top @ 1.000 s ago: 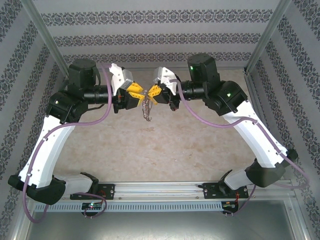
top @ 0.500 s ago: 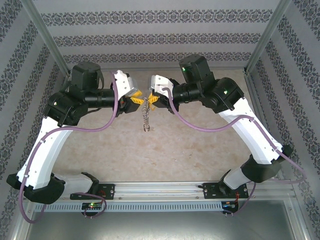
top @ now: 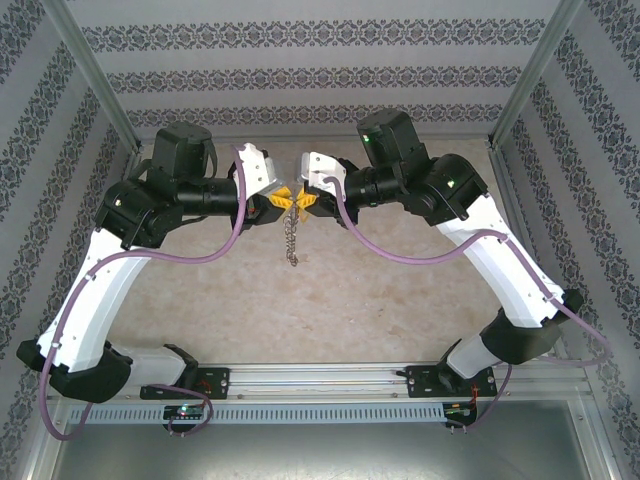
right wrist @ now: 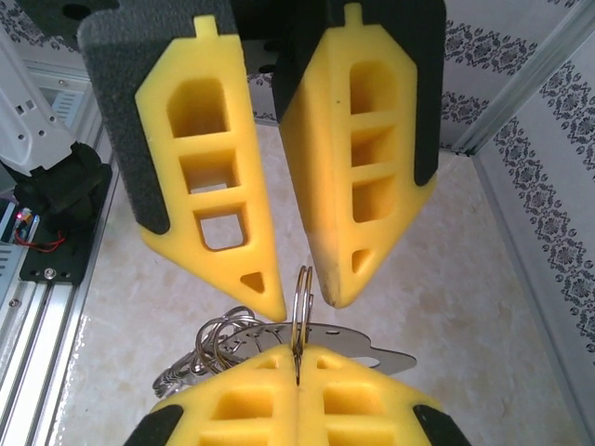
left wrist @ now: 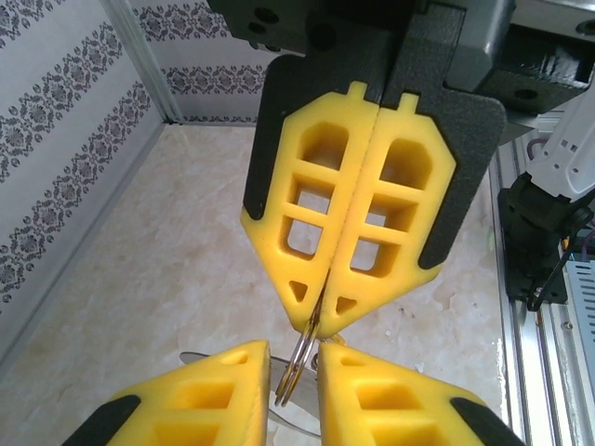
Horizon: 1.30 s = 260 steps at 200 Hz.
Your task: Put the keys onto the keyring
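Right tool (right wrist: 297, 364) has its fingers pressed together on the near end of the keyring (right wrist: 302, 283), which stands edge-on and runs straight out from those tips into the gap of the left tool (right wrist: 305, 302). The left tool's fingers are apart, one on each side of the wire. From its own wrist view the ring sits in the gap, and I cannot tell whether either pad touches it. In the top view the two tools meet tip to tip, well above the middle of the table (top: 330, 300). The ring's long axis lies along the line between them, so each tool has the ring dead ahead. The keys (top: 291, 238) trail from that meeting point as a thin string. The right wrist view shows them bunched on small rings just left of the clamped end, with one flat blade lying crossways behind the keyring. Whether the lowest key reaches the table I cannot tell. With the right arm holding, the coming move seems to fall to the left arm. Its fingers need only close squarely across the wire's thin edge, though a loop this thin could slip sideways out of the gap.
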Each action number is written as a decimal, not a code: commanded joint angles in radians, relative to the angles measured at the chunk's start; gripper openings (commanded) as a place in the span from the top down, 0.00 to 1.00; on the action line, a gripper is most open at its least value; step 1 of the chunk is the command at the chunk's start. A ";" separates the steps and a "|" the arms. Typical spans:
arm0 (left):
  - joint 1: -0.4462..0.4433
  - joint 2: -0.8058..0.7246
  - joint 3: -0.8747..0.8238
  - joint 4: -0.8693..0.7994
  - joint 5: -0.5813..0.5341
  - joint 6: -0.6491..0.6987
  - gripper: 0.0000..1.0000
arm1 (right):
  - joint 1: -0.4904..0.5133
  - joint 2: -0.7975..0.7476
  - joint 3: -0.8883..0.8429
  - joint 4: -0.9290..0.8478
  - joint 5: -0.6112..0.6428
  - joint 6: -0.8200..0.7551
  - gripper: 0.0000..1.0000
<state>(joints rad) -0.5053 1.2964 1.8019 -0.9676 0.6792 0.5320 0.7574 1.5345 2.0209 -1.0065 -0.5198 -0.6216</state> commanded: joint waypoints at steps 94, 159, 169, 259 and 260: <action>-0.013 -0.017 0.012 0.041 0.069 -0.037 1.00 | -0.002 -0.068 -0.074 0.140 -0.001 0.070 0.83; 0.043 -0.049 -0.034 0.167 0.184 -0.128 1.00 | -0.101 -0.179 -0.254 0.309 -0.145 0.253 0.80; 0.047 -0.050 -0.039 0.181 0.196 -0.139 1.00 | -0.107 -0.184 -0.261 0.315 -0.157 0.262 0.80; 0.055 -0.073 -0.070 0.223 0.216 -0.177 1.00 | -0.107 -0.195 -0.275 0.366 -0.238 0.316 0.78; 0.055 -0.073 -0.071 0.223 0.215 -0.177 1.00 | -0.107 -0.195 -0.275 0.367 -0.239 0.318 0.78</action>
<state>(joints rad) -0.4622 1.2560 1.7466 -0.8135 0.8642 0.3782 0.6502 1.3636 1.7580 -0.6888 -0.7017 -0.3439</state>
